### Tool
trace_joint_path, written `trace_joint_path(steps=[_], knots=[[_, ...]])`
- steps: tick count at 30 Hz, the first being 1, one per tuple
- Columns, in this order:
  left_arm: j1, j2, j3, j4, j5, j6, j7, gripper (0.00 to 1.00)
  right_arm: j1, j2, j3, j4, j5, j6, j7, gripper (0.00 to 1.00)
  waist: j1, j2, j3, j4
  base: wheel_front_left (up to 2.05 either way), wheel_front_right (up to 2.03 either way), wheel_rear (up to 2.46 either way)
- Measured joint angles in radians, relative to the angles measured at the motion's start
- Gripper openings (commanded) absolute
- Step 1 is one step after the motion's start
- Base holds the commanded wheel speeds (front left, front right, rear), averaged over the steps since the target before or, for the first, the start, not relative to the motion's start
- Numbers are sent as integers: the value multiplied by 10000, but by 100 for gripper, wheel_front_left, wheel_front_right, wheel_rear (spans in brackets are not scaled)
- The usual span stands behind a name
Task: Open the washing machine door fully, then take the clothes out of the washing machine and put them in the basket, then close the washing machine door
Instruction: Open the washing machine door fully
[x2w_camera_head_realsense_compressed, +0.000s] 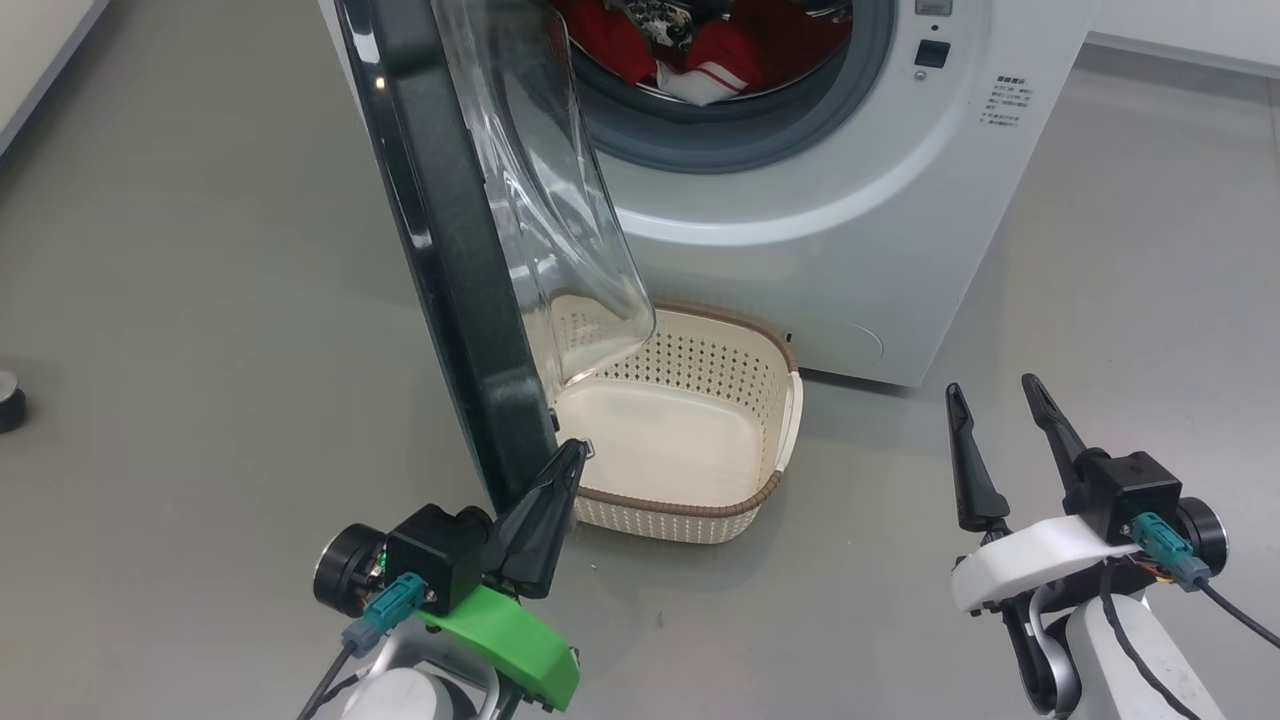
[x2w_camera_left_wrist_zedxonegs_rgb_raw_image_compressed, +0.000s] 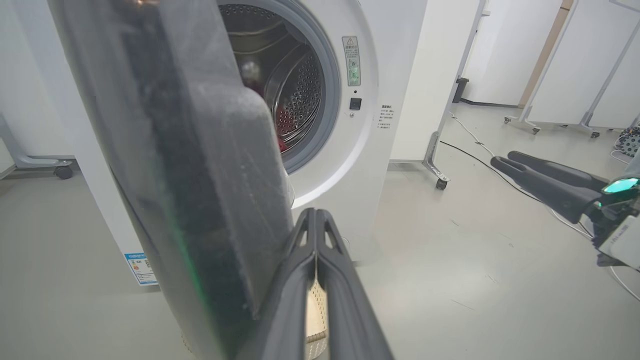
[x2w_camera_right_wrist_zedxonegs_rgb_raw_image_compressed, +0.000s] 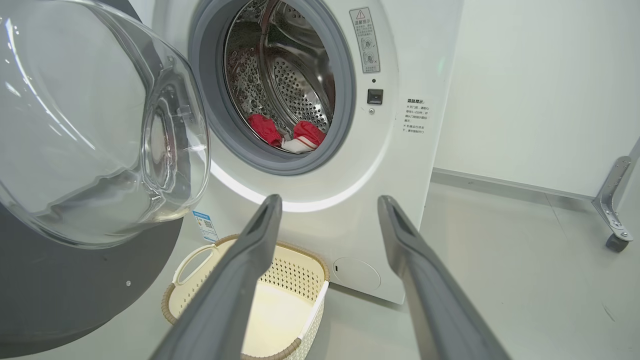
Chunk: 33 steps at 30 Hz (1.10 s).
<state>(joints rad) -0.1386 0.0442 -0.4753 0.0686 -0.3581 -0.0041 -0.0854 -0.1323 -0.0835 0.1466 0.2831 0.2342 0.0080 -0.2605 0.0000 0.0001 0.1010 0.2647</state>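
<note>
The white washing machine (x2w_camera_head_realsense_compressed: 880, 250) stands ahead with its door (x2w_camera_head_realsense_compressed: 450, 250) swung out edge-on toward me, black rim and clear glass bowl (x2w_camera_right_wrist_zedxonegs_rgb_raw_image_compressed: 90, 130) hanging over the basket. Red and white clothes (x2w_camera_head_realsense_compressed: 720, 55) lie in the drum (x2w_camera_right_wrist_zedxonegs_rgb_raw_image_compressed: 280, 95), seen too as clothes (x2w_camera_right_wrist_zedxonegs_rgb_raw_image_compressed: 292, 137) in the right wrist view. The cream basket (x2w_camera_head_realsense_compressed: 735, 505) sits empty on the floor below the drum mouth. My left gripper (x2w_camera_head_realsense_compressed: 575, 450) is shut, its tips right at the door's lower edge (x2w_camera_left_wrist_zedxonegs_rgb_raw_image_compressed: 200, 210). My right gripper (x2w_camera_head_realsense_compressed: 990, 385) stands open over bare floor to the basket's right.
Grey floor (x2w_camera_head_realsense_compressed: 200, 300) spreads left and right of the machine. A dark round foot (x2w_camera_head_realsense_compressed: 10, 400) sits at the far left edge. Wheeled frame legs (x2w_camera_left_wrist_zedxonegs_rgb_raw_image_compressed: 437, 175) and cables (x2w_camera_left_wrist_zedxonegs_rgb_raw_image_compressed: 475, 145) lie beyond the machine's right side.
</note>
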Motion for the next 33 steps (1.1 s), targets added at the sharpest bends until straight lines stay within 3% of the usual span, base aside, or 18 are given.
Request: trace_joint_path(steps=[9, 33], knots=[[25, -35, 376, 198, -25, 362, -176, 0, -1, 44, -81, -6, -128, 17, 0, 100, 0, 0, 76, 112, 0, 0, 0], [82, 274, 2884, 587, -476, 1049, -1122, 0, -34, 65, -364, -71, -447, 176, 0, 100, 0, 0, 528, 235, 0, 0, 0]])
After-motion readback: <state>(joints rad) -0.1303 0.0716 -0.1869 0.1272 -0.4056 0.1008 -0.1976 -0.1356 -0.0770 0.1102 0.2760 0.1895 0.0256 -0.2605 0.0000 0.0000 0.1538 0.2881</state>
